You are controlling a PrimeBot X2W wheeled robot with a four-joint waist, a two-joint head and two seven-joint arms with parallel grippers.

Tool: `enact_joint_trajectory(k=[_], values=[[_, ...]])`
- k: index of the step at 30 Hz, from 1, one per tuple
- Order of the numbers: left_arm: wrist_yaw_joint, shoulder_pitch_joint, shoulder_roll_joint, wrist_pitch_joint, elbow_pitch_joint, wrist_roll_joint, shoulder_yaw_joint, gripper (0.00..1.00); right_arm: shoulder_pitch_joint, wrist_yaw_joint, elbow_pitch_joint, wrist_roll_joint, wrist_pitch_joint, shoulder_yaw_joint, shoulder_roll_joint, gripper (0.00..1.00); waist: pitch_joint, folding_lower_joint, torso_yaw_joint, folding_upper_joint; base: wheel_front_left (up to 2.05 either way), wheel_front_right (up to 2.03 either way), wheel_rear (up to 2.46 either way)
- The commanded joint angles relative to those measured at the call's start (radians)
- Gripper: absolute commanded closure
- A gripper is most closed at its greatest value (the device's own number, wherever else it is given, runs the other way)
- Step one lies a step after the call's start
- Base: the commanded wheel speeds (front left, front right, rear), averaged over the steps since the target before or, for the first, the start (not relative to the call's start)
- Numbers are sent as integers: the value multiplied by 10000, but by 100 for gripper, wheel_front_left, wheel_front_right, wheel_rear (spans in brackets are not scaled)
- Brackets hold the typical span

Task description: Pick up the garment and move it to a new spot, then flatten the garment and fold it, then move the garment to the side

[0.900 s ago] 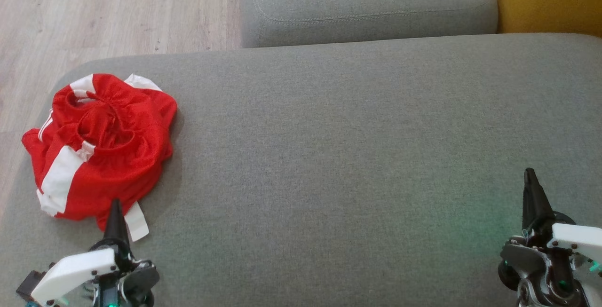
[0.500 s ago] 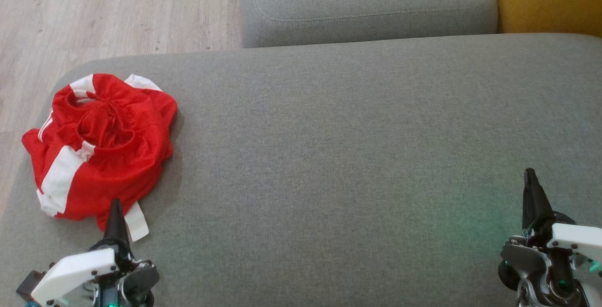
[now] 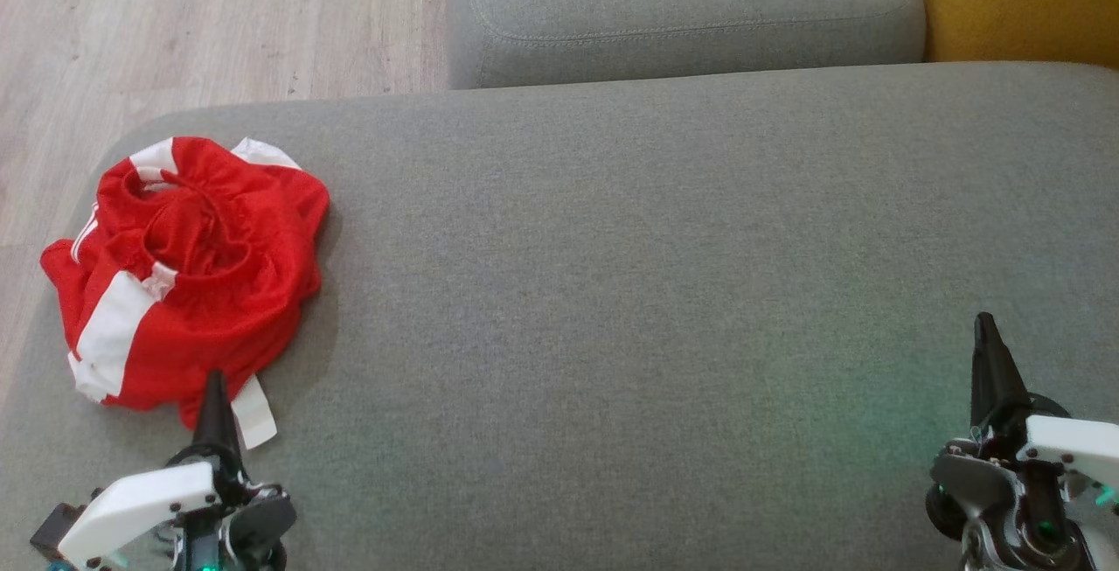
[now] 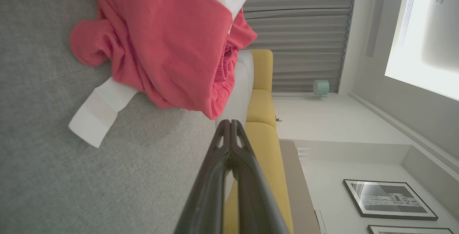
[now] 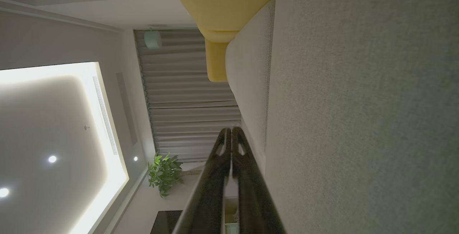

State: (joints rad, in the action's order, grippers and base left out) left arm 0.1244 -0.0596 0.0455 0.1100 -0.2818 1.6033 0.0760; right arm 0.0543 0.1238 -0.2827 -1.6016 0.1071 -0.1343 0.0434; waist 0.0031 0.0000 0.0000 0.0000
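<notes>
Head view: red garment (image 3: 188,274) bunched at the left end of the grey cushion (image 3: 656,291), left claw (image 3: 214,383) just beside it, right claw (image 3: 985,326) well apart, both pinched together, empty. Left one should probably spread and grab a thick fold, not the white strip (image 3: 253,414).

Even, soft light in the head view; a green glow tints the sofa (image 3: 839,431) beside the right gripper (image 3: 986,326), whose wrist view seems dim, its edges bent.
</notes>
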Motion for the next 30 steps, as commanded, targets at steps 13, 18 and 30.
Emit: enact_joint_trajectory(k=[13, 18, 30], values=[[63, -483, 47, 29, 370, 57, 373, 100, 536, 69, 380, -74, 58, 210, 68, 100, 0, 0, 0, 0, 0, 0, 0], [63, -483, 47, 29, 370, 57, 373, 100, 536, 69, 380, -74, 58, 210, 68, 100, 0, 0, 0, 0, 0, 0, 0], [63, -483, 47, 29, 370, 57, 373, 100, 536, 69, 380, -74, 58, 210, 68, 100, 0, 0, 0, 0, 0, 0, 0]])
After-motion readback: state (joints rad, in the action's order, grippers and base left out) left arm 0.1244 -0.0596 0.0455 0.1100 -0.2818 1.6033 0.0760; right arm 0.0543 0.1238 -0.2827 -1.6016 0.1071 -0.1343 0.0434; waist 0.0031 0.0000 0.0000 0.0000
